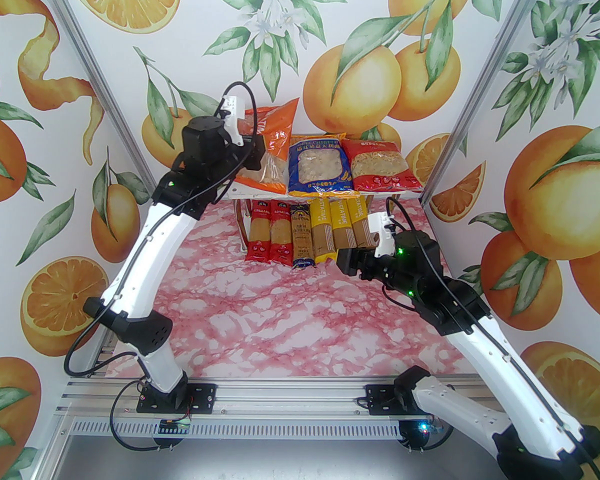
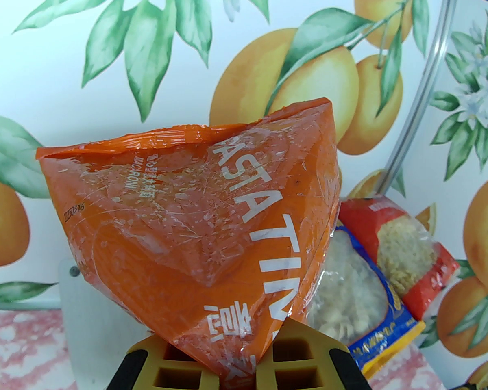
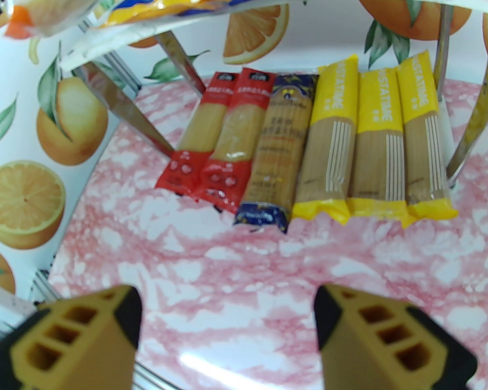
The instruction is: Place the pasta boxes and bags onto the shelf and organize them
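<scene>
While the orange bag [image 1: 275, 143] hangs tilted: left fingers [image 2: 293, 360] are clenched on its lower corner, over the left end of the shelf [image 2: 77, 299] top board; whether it touches the board I cannot tell.
Free slot: left of the blue bag [image 1: 317, 165], which lies beside the red bag [image 1: 380, 165] on the top board.
Lay-down: the step, as I judge it, is to lower the orange bag flat, long side parallel to the blue bag, just beside it and not riding onto it.
Overhang: in the right wrist view a corner of the orange bag pokes past the board's edge; carry it further back before letting go, or it could slide off.
Release: open only once the board takes the weight; loose contents will shift.
Right fingers [image 3: 382, 339]: released, empty, low over the tabletop [image 1: 280, 318] in front of the spaghetti packs [image 3: 309, 148]; best held clear.
Spaghetti packs: six side by side under the top board; leave alone.
</scene>
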Motion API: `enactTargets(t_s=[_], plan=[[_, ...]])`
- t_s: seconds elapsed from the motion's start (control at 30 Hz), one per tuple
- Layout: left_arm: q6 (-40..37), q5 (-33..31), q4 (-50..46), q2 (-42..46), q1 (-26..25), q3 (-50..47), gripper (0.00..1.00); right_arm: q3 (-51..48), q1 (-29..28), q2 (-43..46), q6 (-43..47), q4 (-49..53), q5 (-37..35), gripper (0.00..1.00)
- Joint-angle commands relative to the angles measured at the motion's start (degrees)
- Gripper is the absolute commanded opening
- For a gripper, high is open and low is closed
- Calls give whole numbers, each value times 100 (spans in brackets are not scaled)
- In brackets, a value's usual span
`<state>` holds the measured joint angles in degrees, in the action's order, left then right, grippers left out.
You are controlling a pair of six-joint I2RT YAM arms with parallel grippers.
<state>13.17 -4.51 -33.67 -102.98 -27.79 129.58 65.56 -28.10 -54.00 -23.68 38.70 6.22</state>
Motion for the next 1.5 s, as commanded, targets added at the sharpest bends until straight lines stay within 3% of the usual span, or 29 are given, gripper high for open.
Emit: enactTargets(t_s=[0.0, 0.23, 0.63, 0.9, 1.03, 1.27, 1.37, 1.47], plan=[[-134, -640, 1105, 91, -126, 439, 0, -52, -11, 65, 69, -107, -42, 75], [-359, -1296, 1157, -27, -376, 445, 0, -43, 21, 26, 140, -51, -24, 75], [-337, -1732, 1019, -402, -367, 441, 0, -140, 177, 100, 171, 16, 46, 75], [-108, -1679, 868, -616, -293, 451, 0, -218, 317, 222, 153, 43, 90, 76], [9, -1819, 741, -640, -289, 441, 14, -239, 345, 275, 145, 84, 84, 76], [93, -1939, 632, -658, -288, 443, 17, -258, 360, 319, 127, 131, 57, 76], [99, -1884, 599, -668, -288, 445, 29, -260, 360, 336, 118, 130, 37, 76], [89, -1799, 568, -674, -289, 445, 32, -249, 358, 346, 101, 151, 37, 76]])
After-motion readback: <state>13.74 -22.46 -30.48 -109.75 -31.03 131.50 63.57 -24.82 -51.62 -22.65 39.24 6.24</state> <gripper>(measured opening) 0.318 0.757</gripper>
